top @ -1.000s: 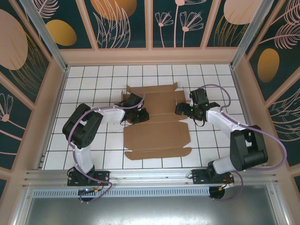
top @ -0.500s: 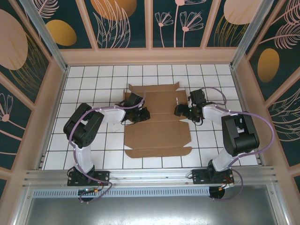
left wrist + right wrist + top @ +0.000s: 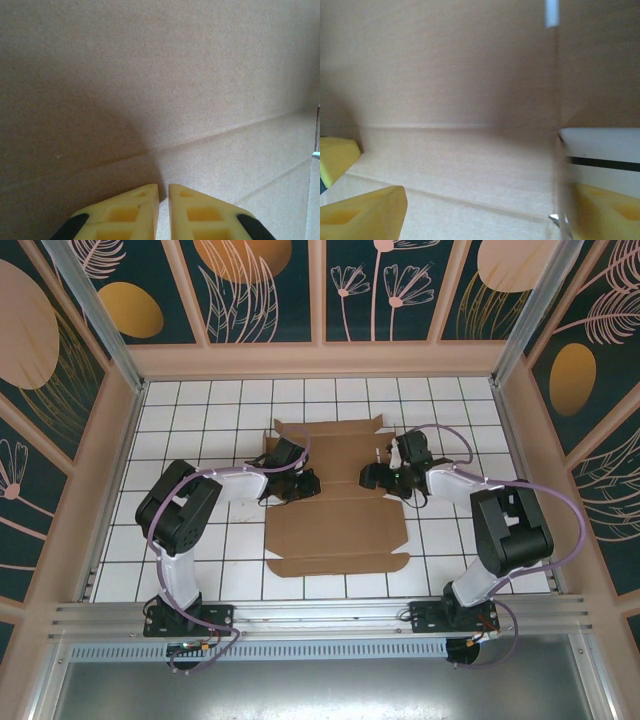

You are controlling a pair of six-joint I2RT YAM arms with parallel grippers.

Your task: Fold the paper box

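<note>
- the box [image 3: 335, 515], a flat die-cut sheet of matte brown cardboard with creases and notched flaps, lies mid-table on white tiles [image 3: 200, 430]
- the left gripper [image 3: 300, 485]: yellow fingers [image 3: 135, 210] nearly together over a crease
- the right gripper [image 3: 385, 475]: fingers apart, an upright flap edge between them

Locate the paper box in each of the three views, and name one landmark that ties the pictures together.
Top external: the paper box lies in the middle of the tiled table, between the two arms.
Left wrist: its brown board spreads just beyond the left tool.
Right wrist: it lies under and beyond the right tool, with white table at the right.
Shared landmark: a pressed fold crease running across the board.
</note>
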